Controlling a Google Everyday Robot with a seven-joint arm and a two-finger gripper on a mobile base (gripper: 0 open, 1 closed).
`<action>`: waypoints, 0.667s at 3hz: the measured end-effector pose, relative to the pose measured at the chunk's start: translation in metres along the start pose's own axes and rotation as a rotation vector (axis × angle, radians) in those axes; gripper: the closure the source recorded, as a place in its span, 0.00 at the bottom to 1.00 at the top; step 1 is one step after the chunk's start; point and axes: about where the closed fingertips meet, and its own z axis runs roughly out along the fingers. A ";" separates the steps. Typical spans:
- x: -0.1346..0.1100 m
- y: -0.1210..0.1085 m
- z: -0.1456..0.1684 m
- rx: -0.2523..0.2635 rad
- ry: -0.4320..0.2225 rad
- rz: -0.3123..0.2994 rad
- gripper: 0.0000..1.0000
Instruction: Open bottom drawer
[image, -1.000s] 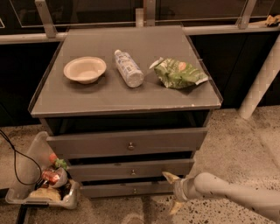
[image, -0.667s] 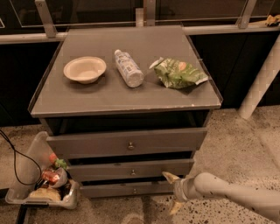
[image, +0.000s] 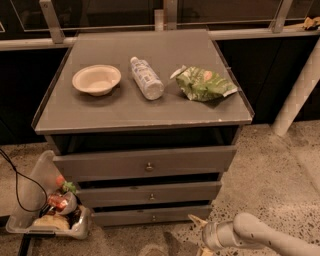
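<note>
The gripper (image: 196, 234), fingers spread wide and holding nothing, is hovering low beside the right end of the bottom drawer (image: 125, 217), the lowest in the desk (image: 125, 107), and is risking slipping off its tiny knob (image: 153, 217).

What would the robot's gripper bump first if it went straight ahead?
Probably the bottom drawer front, near its right end. The gripper points left, low by the floor; depth is unclear.

Gripper (image: 197, 234) right of bottom drawer (image: 150, 217)
</note>
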 end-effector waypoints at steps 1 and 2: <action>0.000 0.000 0.000 0.000 0.000 0.000 0.00; 0.001 -0.009 0.008 0.029 -0.005 0.014 0.00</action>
